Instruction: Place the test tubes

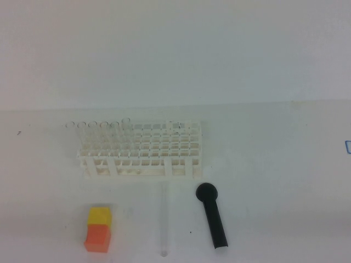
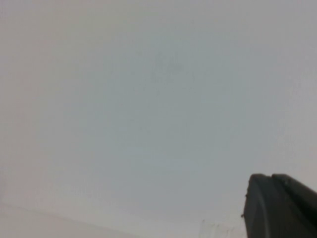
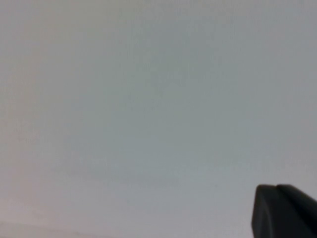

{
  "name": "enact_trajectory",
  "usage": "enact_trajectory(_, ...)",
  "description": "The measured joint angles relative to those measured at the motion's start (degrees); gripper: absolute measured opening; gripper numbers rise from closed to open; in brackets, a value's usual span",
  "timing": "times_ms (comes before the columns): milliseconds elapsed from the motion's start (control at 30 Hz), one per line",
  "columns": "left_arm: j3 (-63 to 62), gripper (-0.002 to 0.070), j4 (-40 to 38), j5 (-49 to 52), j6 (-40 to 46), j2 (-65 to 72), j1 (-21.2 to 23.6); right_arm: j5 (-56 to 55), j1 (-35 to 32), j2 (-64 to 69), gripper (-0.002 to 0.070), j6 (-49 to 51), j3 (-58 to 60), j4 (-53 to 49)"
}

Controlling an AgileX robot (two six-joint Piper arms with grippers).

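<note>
A white rack (image 1: 141, 149) stands centre-left of the frame on the counter (image 1: 285, 181), with several test tubes (image 1: 96, 127) upright along its front left row. One loose test tube (image 1: 163, 219) lies at lower centre, in front of the rack, between an orange-and-yellow block (image 1: 98, 228) and a black tool (image 1: 211, 216). The left end effector (image 2: 280, 206) and right end effector (image 3: 285, 210) each show only a dark edge in their wrist views, facing a blank pale surface. Released or clenched: cannot tell.
</note>
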Motion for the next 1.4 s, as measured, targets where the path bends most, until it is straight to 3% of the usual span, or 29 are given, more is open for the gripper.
enact_trajectory(200,-4.13,-0.0001,1.17,2.06,-11.7,0.07,0.0,-3.52,0.0,0.0,-0.0001,0.35,0.0,0.0)
enact_trajectory(367,-17.81,-0.0001,4.61,21.54,-11.85,1.97,0.0,6.48,0.0,0.0,-0.0001,-0.76,-6.83,0.0)
enact_trajectory(567,-33.41,-0.0001,4.5,51.65,-9.99,12.36,0.0,27.16,0.0,3.85,-0.0001,-1.29,-20.81,0.0)
enact_trajectory(667,-35.29,-0.0001,3.67,54.06,-6.72,16.02,0.0,38.38,0.0,8.95,-0.0001,-1.29,-25.73,0.76)
enact_trajectory(833,-34.28,-0.0001,-1.63,52.06,-10.13,20.26,0.0,49.22,0.0,15.6,-0.0001,-1.29,-31.48,8.75)
enact_trajectory(967,-34.28,0.0,-14.83,56.04,3.11,28.72,0.0,48.42,0.0,16.18,-0.0001,-1.29,-32.24,14.5)
enact_trajectory(1200,-34.28,0.0001,-52.57,57.86,39.18,47.61,-0.66,50.07,0.0,16.18,-0.0001,-1.29,-32.35,15.02)
enact_trajectory(1267,-34.28,0.0001,-56.19,53.72,44.91,51.32,-2.27,50.51,0.0,16.18,-0.0001,-1.8,-32.35,15.02)
enact_trajectory(1400,-34.41,0.0021,-53.16,42.09,45.41,58.37,-8.76,50.86,0.0,16.18,-0.0001,-2.36,-32.35,13.51)
